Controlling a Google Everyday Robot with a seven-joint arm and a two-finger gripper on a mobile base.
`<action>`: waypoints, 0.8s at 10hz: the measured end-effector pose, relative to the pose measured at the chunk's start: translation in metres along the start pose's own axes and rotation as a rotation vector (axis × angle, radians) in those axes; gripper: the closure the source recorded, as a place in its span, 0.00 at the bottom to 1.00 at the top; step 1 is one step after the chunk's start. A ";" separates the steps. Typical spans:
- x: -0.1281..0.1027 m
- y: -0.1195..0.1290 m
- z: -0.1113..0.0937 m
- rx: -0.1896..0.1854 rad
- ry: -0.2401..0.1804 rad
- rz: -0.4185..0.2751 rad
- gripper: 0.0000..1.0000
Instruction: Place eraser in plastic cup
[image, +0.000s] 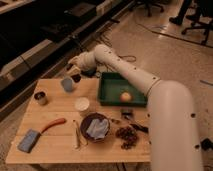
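- At the far left of the worktop (60, 145) lies a blue-grey block (29, 140), and beside it an orange-handled tool (53, 124). Both look put aside, well apart from the action.
- A small dark metal cup (40, 97) stands upright near the left edge, not involved in the task.
- The plastic cup (67, 84) is near the back edge of the worktop. It stands upright, and the tool is not touching it.
- The tool (75, 75) is well above and right of this cup, clenched. A dark thing shows at its tip, probably the eraser (76, 77), held well above the cup's rim.
- A white cup (81, 104) stands in the middle, apart from the plastic cup.
- The purple bowl (95, 126) holds a crumpled cloth. Right of it are dark small pieces.
- The green tray (111, 96) at the right holds an orange ball (125, 96).
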 end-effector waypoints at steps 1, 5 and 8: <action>0.004 -0.009 0.011 -0.007 -0.002 -0.006 1.00; 0.014 -0.043 0.049 -0.046 0.009 -0.026 1.00; 0.004 -0.043 0.069 -0.074 -0.006 -0.045 1.00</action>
